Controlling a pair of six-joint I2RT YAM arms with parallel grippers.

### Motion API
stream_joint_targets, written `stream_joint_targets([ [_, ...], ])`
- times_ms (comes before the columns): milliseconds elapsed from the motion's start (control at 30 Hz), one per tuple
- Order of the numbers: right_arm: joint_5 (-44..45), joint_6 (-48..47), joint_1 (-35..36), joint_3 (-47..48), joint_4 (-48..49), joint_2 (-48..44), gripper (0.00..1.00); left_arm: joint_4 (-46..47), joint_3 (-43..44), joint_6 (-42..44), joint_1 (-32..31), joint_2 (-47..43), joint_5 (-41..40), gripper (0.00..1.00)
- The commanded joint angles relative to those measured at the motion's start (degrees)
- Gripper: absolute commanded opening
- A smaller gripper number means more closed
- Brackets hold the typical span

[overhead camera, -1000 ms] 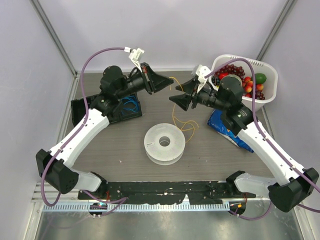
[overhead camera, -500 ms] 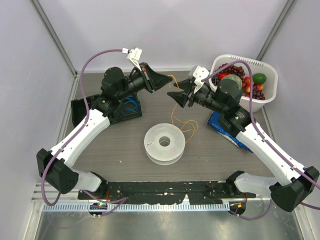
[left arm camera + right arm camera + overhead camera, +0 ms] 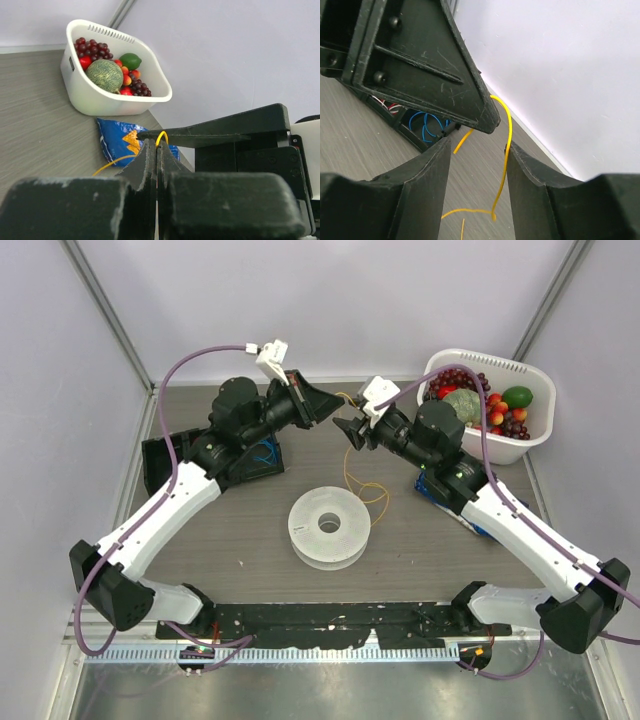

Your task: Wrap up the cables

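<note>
One yellow cable, pinched between the left jaws, seemingly runs through the parted right jaws near one spool.

The spool is translucent white, on a table of grey-brown wood grain. Behind the spool, the thin cable is yellow-orange. Far right of the spool, a white basket holds dark-red grapes, a green lime, a netted grey-green melon and small red and orange fruit. Right of the spool lies a blue snack bag printed in orange. Left of the spool, a black tray holds a blue wire coil. The left gripper and right gripper are black.
</note>
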Motion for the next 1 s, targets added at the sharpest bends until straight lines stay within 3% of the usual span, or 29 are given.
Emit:
stream_joint_targets([
  [0,4.32,-3.19,0.96,2.87,1.74,0.46,0.53,-1.71,2.32,0.23,-0.77,-1.82,-4.91,0.00],
  [233,6.60,-4.33,2.01,4.37,2.09,1.78,0.54,-8.82,5.21,-0.64,-3.32,-0.77,-13.69,0.00],
  [500,5.64,-4.60,2.28,3.76,1.56,2.57,0.53,-7.96,4.69,-2.05,-3.76,-1.20,-13.35,0.00],
  [600,6.16,-4.60,2.28,3.58,1.82,2.31,0.45,-7.96,4.34,-2.23,-3.76,-1.64,-14.23,0.00],
  [733,5.99,-4.60,2.28,3.58,2.26,2.04,0.22,-7.87,4.16,-2.84,-3.93,-1.64,-15.11,0.00],
  [967,3.79,-3.81,2.28,2.88,1.12,1.60,0.09,-5.06,2.67,-2.76,-3.85,-2.61,-12.92,0.00],
])
